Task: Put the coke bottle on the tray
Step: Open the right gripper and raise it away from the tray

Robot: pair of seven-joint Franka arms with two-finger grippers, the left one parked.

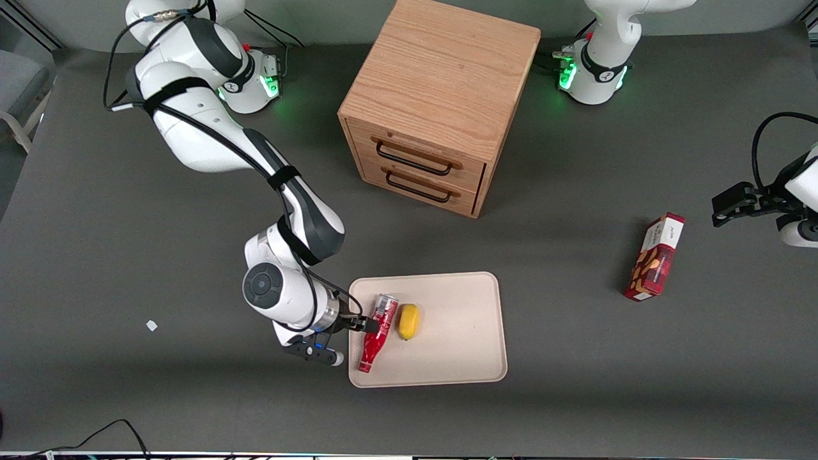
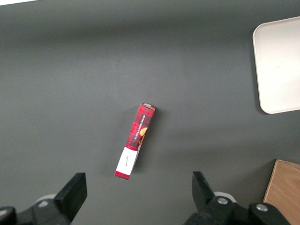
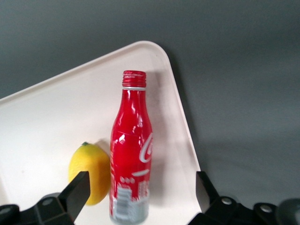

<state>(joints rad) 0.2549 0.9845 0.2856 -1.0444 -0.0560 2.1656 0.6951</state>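
While the coke bottle (image 3: 131,154) lies on the tray (image 1: 460,358) close beside a lemon (image 3: 89,172), the tool (image 3: 140,197) straddles it, fingers apart.

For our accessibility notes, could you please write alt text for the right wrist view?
A red coke bottle lies on a cream tray between the open gripper fingers, with a yellow lemon beside it. Dark grey table surrounds the tray.

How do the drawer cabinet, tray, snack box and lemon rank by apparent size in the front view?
Largest to smallest:
1. drawer cabinet
2. tray
3. snack box
4. lemon
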